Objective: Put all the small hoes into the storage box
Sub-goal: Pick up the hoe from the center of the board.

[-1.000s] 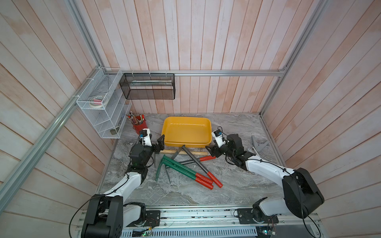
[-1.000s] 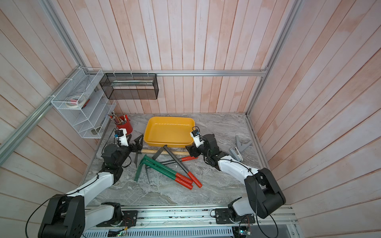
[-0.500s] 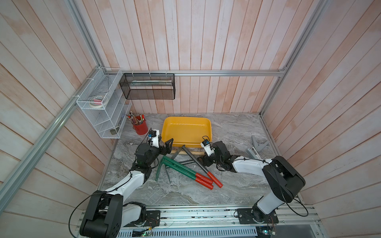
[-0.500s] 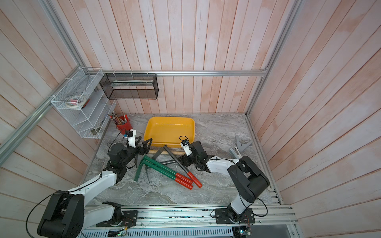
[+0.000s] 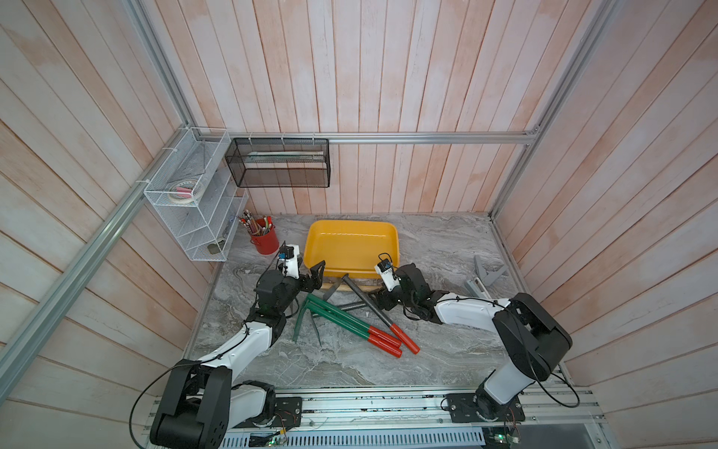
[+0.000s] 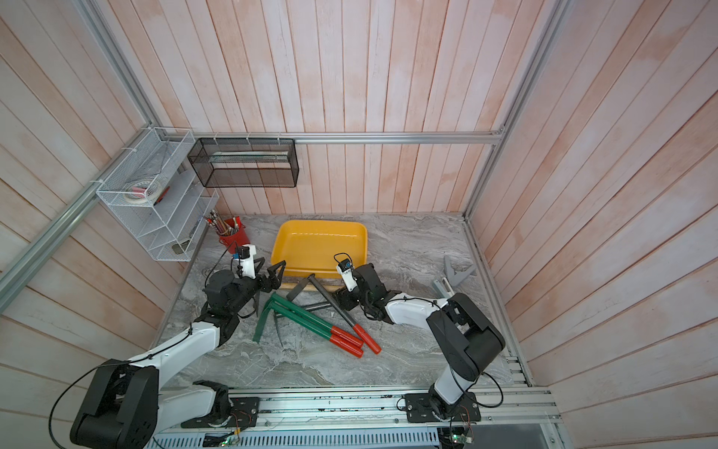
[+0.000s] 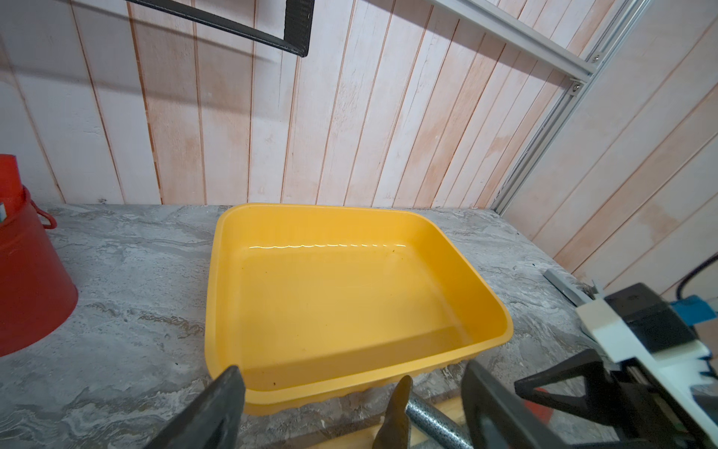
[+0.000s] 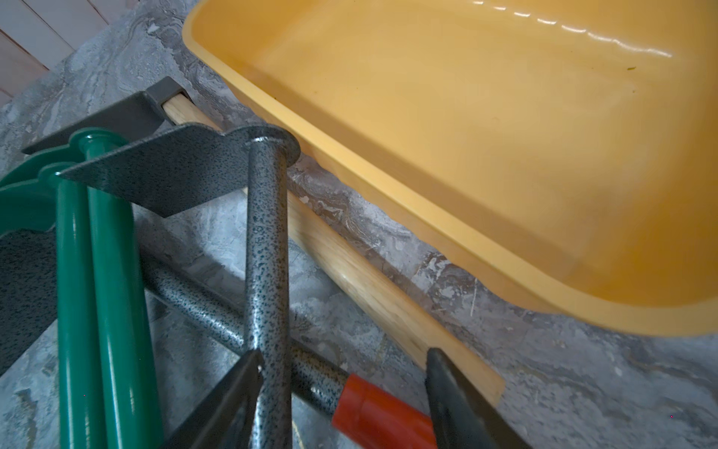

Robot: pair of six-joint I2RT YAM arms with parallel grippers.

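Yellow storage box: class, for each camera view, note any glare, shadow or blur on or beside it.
Left wrist view: a thin wavy glare line crosses the storage box near its far wall. Right wrist view: broken glare streaks on the box's inner wall; the wooden handle beside it looks soft. Both top views: box evenly lit, no strong glare.

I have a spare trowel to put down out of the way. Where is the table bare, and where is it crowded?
Bare: inside the storage box; the marble between it and the grey brackets; the near strip between the tool pile and the front rail. Crowded: right in front of the box.
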